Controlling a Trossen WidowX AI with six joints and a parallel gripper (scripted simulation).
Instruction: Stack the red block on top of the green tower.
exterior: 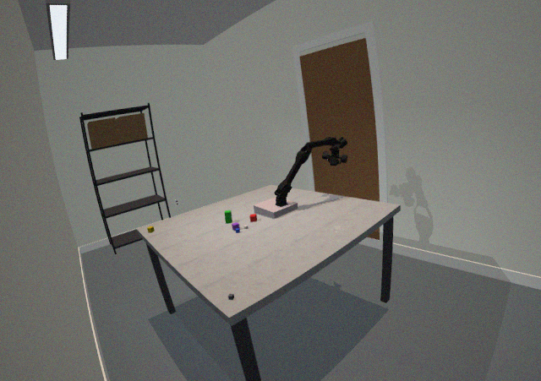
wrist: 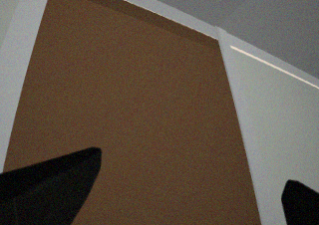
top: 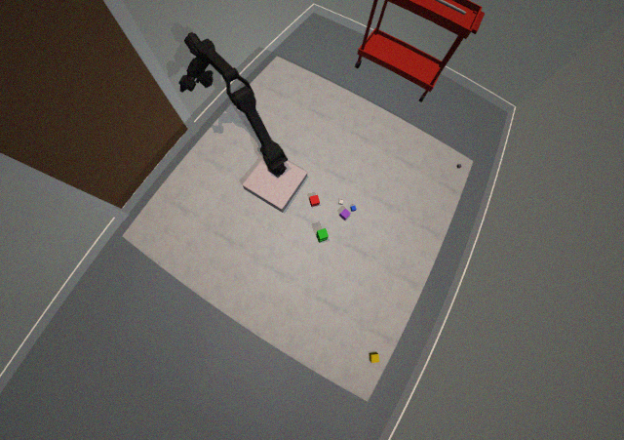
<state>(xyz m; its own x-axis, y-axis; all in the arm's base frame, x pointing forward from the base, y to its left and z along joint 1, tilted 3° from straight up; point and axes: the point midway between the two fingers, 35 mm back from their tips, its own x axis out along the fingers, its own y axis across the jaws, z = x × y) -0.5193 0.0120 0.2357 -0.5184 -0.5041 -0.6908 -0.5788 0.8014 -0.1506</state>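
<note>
A red block [top: 314, 200] [exterior: 253, 217] sits on the table near the arm's base. The green tower [top: 322, 234] [exterior: 227, 216] stands upright a short way from it, taller than the red block. Nothing rests on top of the tower. My gripper [top: 196, 80] [exterior: 335, 159] [wrist: 191, 174] is open and empty. It hangs high, out past the table's edge on the door side, far from both the red block and the tower. In the wrist view the fingers stand wide apart with the brown door beyond them; no block shows there.
A purple block [top: 344, 214] [exterior: 235, 226], a blue block [top: 353, 208] [exterior: 237, 231] and a small white block [top: 340, 201] [exterior: 246, 226] lie near the tower. A yellow block [top: 373, 357] [exterior: 150, 229] and a dark piece [top: 458, 165] [exterior: 231, 296] lie near far corners.
</note>
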